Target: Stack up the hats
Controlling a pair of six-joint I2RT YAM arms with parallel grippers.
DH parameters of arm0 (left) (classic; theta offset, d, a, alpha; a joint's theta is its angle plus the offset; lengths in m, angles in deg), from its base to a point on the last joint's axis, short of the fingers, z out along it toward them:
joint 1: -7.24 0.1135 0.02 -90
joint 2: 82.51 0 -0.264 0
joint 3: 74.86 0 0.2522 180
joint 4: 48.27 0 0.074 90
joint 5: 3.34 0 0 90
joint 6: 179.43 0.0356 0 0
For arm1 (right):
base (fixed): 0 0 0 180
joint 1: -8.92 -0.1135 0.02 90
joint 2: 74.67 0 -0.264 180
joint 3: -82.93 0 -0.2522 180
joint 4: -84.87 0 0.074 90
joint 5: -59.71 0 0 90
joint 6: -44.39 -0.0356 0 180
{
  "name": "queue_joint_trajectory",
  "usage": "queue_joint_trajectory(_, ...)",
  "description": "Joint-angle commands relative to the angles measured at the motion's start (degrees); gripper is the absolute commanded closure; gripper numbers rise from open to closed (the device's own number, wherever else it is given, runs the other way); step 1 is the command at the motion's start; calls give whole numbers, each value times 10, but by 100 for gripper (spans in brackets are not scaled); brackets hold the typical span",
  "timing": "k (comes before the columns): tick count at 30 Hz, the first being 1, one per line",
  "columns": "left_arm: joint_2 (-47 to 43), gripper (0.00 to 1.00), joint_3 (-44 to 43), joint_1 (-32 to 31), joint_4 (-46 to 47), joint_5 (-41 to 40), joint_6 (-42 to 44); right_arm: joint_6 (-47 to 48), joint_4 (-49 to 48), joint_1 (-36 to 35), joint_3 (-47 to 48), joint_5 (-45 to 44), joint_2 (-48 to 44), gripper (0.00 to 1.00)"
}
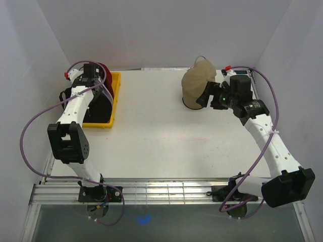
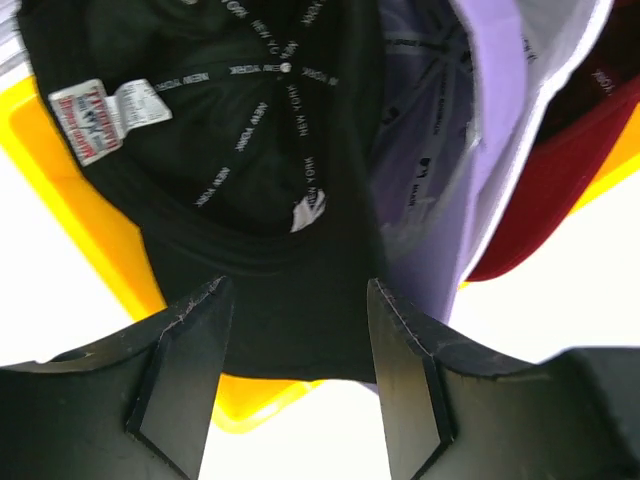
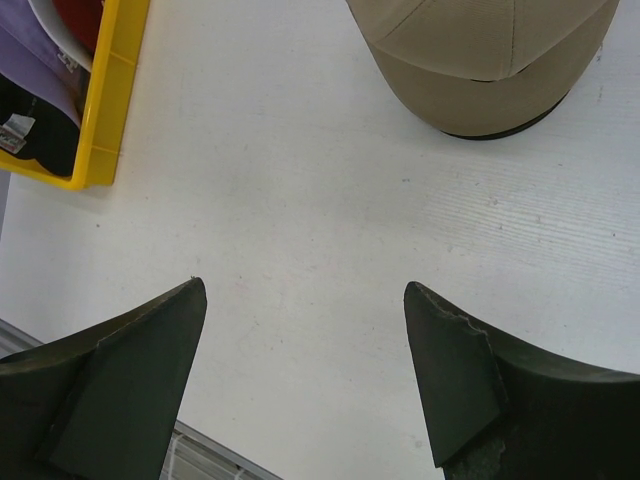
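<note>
Several hats lie packed in the yellow tray. A black cap lies upside down, its inside with taped seams and a label showing. Beside it are a lavender cap, a white cap and a dark red cap. My left gripper is open just over the black cap's near edge, which lies between the fingers without being pinched. A tan cap sits crown up on the table at the back right. My right gripper hangs open and empty over bare table, just short of the tan cap.
The yellow tray stands at the table's back left, under the left arm. White walls close in the table on three sides. A metal rail runs along the near edge by the arm bases.
</note>
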Motion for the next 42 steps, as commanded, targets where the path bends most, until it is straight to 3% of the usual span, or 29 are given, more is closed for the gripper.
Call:
queue_joint_trajectory(1, 0, 33, -40, 3, 26, 16, -1, 15, 3, -3, 25, -3, 4, 15)
queue_joint_trajectory(10, 51, 33, -66, 3, 9, 32, -26, 22, 4, -3, 19, -5, 7, 15)
queue_joint_trajectory(26, 54, 35, -18, 35, 38, 63, -40, 25, -1, -3, 9, -3, 13, 15)
queue_joint_trajectory(33, 58, 45, -11, 35, 35, 81, -44, 24, -3, -3, 6, 1, 12, 14)
queue_joint_trajectory(42, 26, 76, -12, 37, 18, 97, -33, 19, -1, -3, 8, 0, 4, 15)
